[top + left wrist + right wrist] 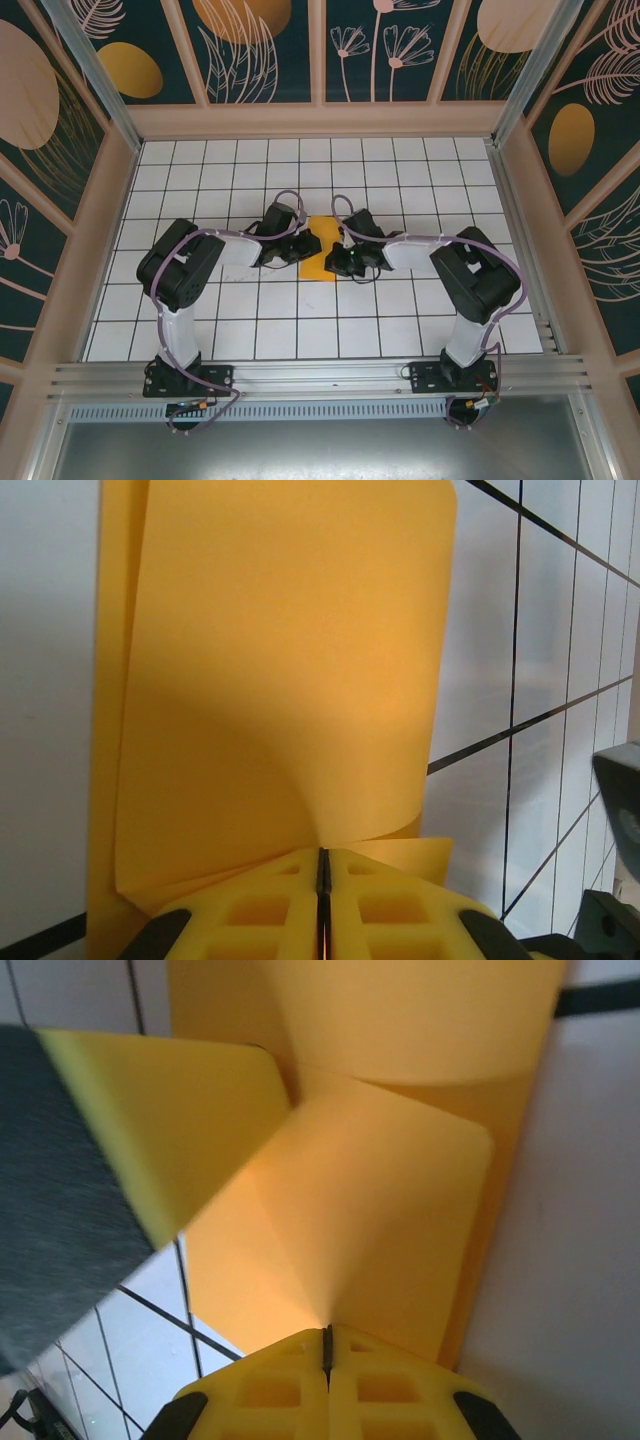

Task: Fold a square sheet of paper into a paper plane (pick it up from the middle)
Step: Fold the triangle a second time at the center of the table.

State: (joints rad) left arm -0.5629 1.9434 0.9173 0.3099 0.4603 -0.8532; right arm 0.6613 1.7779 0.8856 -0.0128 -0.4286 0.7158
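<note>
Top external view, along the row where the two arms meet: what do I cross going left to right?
In order: left arm → left pincer → square sheet of paper, orange-yellow on the white tiles → right pincer → right arm.

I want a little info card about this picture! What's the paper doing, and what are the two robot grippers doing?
Thing being folded: orange-yellow sheet of thin paper, in the middle of the table, partly folded, with parts curving up
Left arm: left gripper shut, pinching the paper
Right arm: right gripper shut, pinching a flap of the paper
Where they meet: both grippers face each other over the sheet
Surface: white tiled table with dark grid lines
Plane finished: not yet, no pointed dart shape
</note>
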